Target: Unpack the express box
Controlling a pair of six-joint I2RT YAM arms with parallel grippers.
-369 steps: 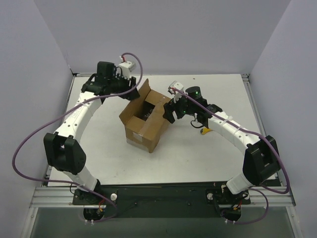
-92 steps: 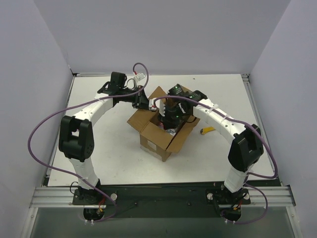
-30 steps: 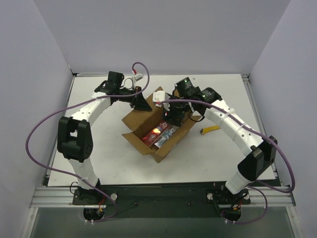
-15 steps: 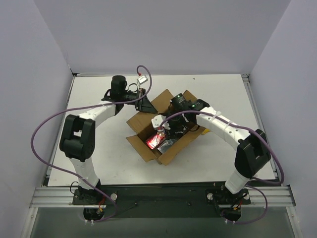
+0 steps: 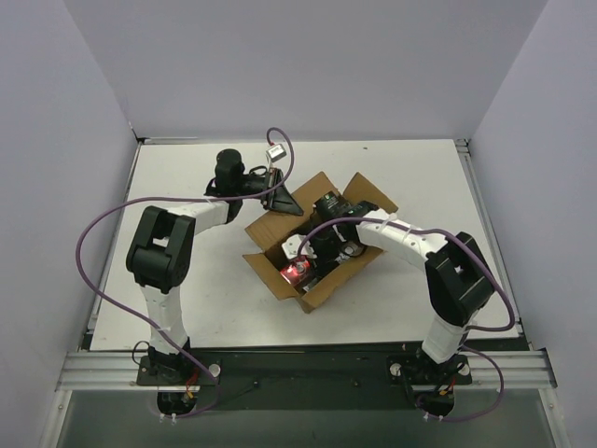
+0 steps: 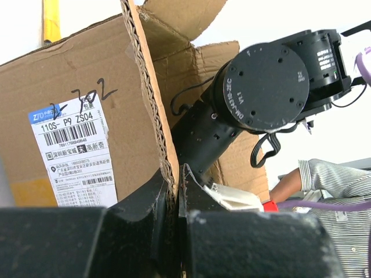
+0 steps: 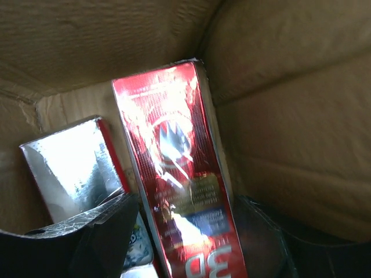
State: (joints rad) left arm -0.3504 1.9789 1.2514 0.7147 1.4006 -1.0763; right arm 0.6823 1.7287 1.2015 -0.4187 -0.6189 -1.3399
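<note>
Express box (image 5: pixel 270 245) sits open mid-worktop (image 5: pixel 215 303). Left pincer (image 6: pixel 175 188) clamped on its corrugated wall edge. Right pincer (image 7: pixel 182 231) down inside it, jaws wide astride a red carton (image 7: pixel 174 168). Shipping label (image 6: pixel 72 150) shows only in left wrist view; silver carton (image 7: pixel 72 168) beside the red shows clearly in right wrist view.

Grippers, two: left gripper (image 6: pixel 175 185) and right gripper (image 7: pixel 179 231); express box (image 5: pixel 266 245), one, brown corrugated, one wall standing between the left gripper's fingers; white printed label (image 6: pixel 72 150), one, on the box face just left of those fingers; product packages inside the box, at least three: one red carton (image 7: pixel 177 174) between the right gripper's fingers, one silver carton (image 7: pixel 72 168) just outside its left finger, one blue-patterned package partly behind that finger; purple cables (image 6: pixel 324 204), two, one trailing from each arm; striped sleeve (image 6: pixel 333 179), one, beyond the left gripper, to its right.
</note>
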